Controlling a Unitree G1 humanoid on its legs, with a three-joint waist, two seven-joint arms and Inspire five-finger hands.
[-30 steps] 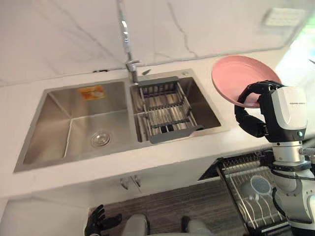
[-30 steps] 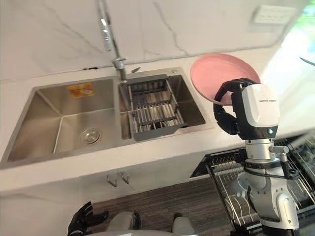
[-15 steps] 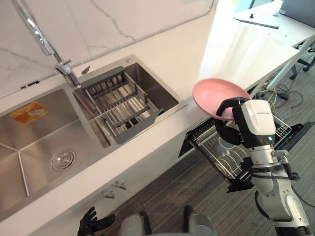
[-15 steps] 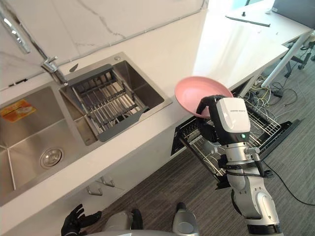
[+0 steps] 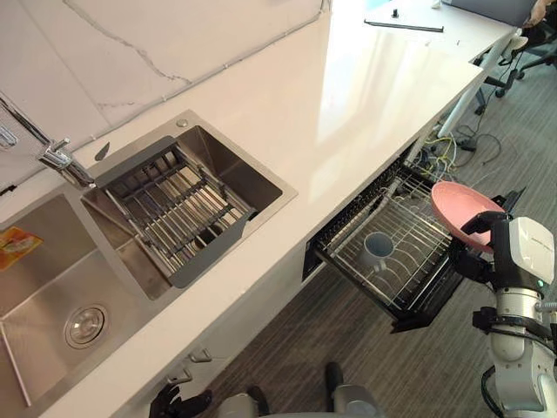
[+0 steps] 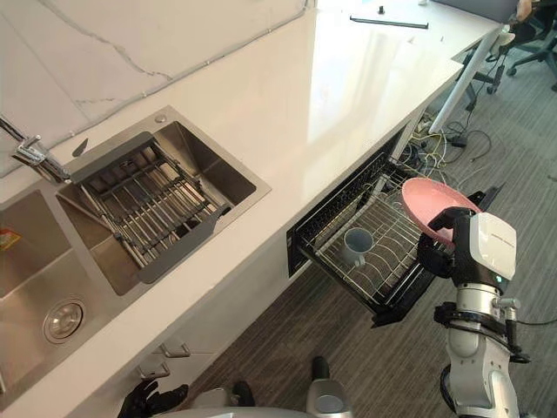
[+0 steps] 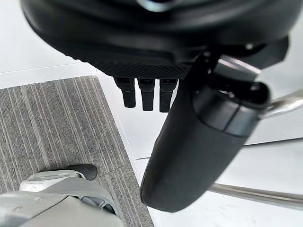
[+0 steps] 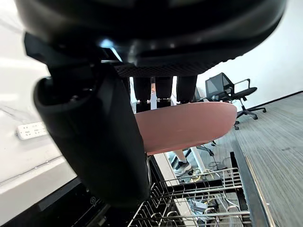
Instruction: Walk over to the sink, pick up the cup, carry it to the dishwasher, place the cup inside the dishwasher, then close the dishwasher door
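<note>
A pale blue cup (image 5: 377, 250) stands in the pulled-out wire rack (image 5: 418, 228) of the dishwasher under the counter. My right hand (image 5: 477, 259) is shut on a pink plate (image 5: 459, 205), held at the rack's right end, a little above it. In the right wrist view the plate (image 8: 189, 125) is pinched between the thumb (image 8: 102, 142) and the fingers. My left hand (image 5: 178, 405) hangs low by the cabinet front, open and holding nothing; its straight fingers (image 7: 147, 97) show in the left wrist view.
A double steel sink (image 5: 48, 279) with a grey drainer rack (image 5: 170, 209) and a faucet (image 5: 54, 157) lies at the left. The white counter (image 5: 348, 96) runs to the right. Cables (image 5: 439, 152) and office chairs (image 6: 531, 52) stand beyond the dishwasher.
The camera has swung right along the counter. My right hand has carried the pink plate down from counter height to the open dishwasher rack. The left hand stays low.
</note>
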